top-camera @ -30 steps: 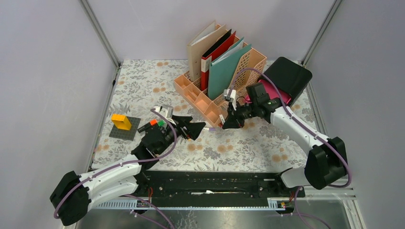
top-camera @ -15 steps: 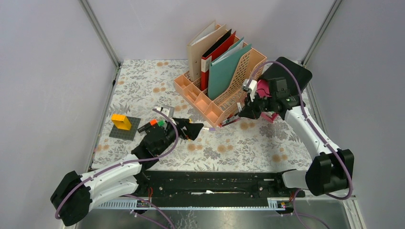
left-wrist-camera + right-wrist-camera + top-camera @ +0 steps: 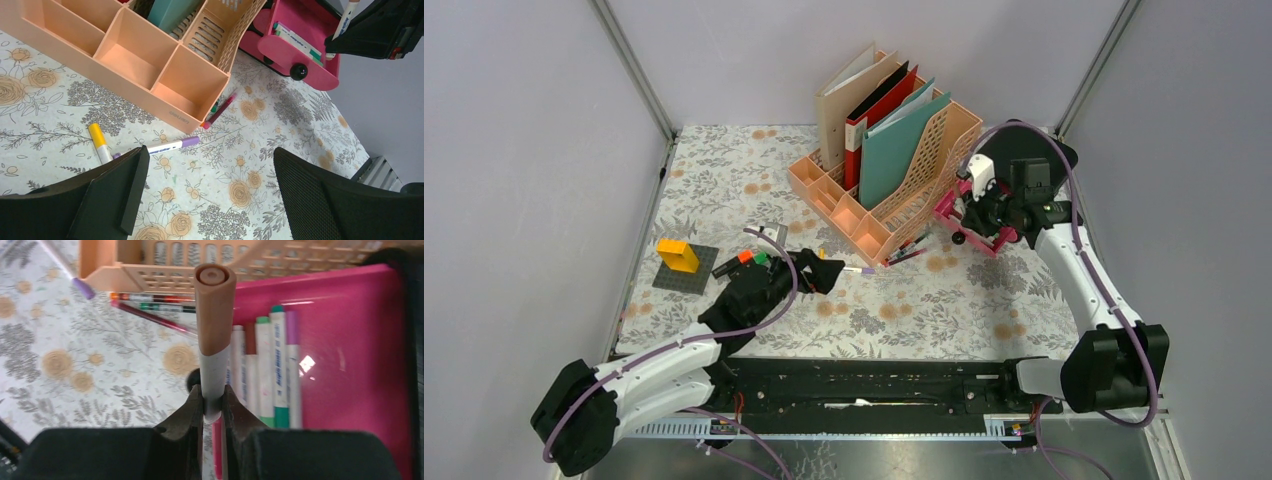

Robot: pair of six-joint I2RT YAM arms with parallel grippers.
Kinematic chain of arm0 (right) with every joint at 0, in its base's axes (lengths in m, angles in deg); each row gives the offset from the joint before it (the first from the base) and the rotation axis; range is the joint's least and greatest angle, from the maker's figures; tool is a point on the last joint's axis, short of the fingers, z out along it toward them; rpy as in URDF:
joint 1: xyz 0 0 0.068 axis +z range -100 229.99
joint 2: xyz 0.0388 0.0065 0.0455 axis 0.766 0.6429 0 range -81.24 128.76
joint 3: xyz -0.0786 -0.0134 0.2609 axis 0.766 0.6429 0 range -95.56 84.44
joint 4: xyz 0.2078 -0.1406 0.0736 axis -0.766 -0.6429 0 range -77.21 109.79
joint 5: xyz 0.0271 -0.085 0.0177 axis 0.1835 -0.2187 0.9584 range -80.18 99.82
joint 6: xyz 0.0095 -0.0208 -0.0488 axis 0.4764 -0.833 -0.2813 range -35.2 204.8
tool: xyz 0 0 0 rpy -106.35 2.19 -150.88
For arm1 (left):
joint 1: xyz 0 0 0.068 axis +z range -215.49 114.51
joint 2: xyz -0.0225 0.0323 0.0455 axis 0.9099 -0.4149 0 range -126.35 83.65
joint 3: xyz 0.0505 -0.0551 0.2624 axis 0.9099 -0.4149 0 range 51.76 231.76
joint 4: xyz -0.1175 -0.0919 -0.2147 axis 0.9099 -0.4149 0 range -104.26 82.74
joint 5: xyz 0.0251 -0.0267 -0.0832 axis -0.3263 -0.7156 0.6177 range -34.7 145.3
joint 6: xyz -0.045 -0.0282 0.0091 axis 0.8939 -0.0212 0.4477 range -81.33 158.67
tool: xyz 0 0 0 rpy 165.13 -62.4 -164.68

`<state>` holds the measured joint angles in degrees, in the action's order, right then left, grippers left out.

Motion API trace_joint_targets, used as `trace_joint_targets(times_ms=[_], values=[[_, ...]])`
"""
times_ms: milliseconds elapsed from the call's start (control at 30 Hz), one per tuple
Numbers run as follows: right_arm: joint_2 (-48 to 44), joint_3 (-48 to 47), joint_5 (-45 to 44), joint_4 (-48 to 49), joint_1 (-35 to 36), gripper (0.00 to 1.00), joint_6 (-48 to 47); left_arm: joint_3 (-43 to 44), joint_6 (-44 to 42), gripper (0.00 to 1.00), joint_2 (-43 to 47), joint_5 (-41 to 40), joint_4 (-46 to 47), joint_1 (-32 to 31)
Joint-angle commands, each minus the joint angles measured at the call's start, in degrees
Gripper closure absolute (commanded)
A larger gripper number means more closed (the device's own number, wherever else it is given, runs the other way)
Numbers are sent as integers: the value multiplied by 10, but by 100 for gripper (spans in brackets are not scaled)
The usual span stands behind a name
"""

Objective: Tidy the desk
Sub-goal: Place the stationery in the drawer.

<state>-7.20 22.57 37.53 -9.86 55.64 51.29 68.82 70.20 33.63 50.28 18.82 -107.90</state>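
While the right jaws pinch a brown-capped marker (image 3: pixel 214 315) above the open pink case (image 3: pixel 340 340), the drop-off looks next, needing it lowered alongside the pens (image 3: pixel 280 370) there, and the left jaws gape empty over loose markers (image 3: pixel 167 145) on the floral tabletop (image 3: pixel 944 300) below.

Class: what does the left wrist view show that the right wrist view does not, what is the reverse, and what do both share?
Only the left wrist view: the left gripper, open; a yellow-capped marker; the empty compartments of the peach rack. Only the right wrist view: the round end of the cap on the brown-capped marker clamped in the right gripper. Both: the desk, the rack, the pink tray with its row of markers, the purple-capped marker and loose pens beside the rack.
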Motion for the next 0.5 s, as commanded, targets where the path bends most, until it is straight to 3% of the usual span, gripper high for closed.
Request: trace_joint_targets(times_ms=[0,467], values=[[-21,-5,-84,39,-14,96,5,-8,4,1,-6,-5,12,9],[1,29,-270,127,-27,90,29,-20,5,1,-4,0,12,20]])
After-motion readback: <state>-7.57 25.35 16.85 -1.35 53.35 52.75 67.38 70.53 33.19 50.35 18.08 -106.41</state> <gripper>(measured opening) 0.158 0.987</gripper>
